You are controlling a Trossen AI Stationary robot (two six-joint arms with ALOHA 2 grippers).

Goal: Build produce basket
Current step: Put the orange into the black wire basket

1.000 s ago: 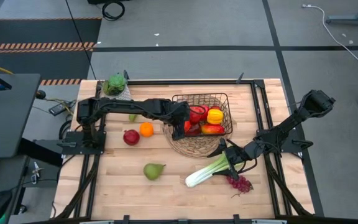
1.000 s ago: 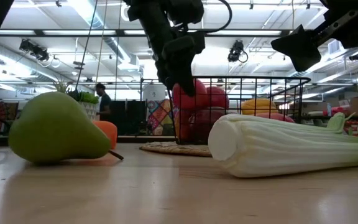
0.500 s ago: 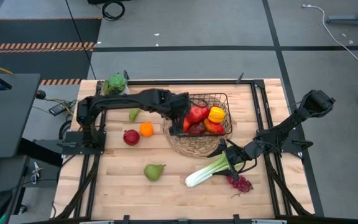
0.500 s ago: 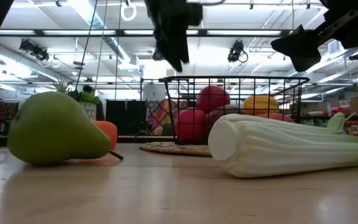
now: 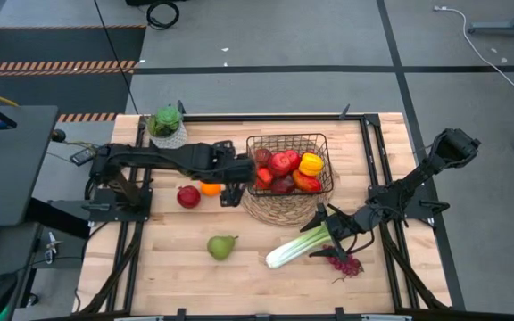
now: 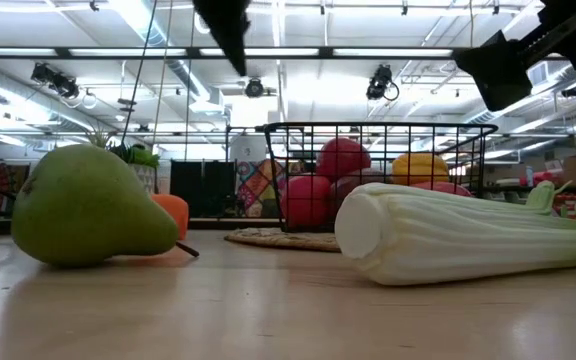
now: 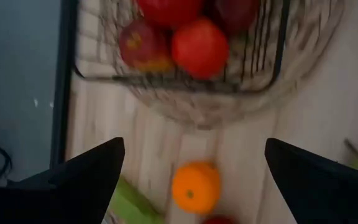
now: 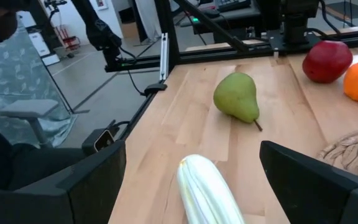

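Celery (image 5: pixel 300 244), grapes (image 5: pixel 344 262) and a pear (image 5: pixel 221 245) are shown low in the frame, beside the empty, open right gripper (image 5: pixel 328 225). At centre, the left gripper (image 5: pixel 231 190), withdrawn from the basket (image 5: pixel 290 164) and opened wide, is positioned near the orange (image 5: pixel 210 187); an apple (image 5: pixel 280 163) has been deposited inside.

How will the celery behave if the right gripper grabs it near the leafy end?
The celery is long and lies flat, so gripped off-centre it would probably droop or swing at the pale cut end. It looks stiff rather than floppy. Its ribbed, rounded stalk may twist between the fingers of the open right gripper.
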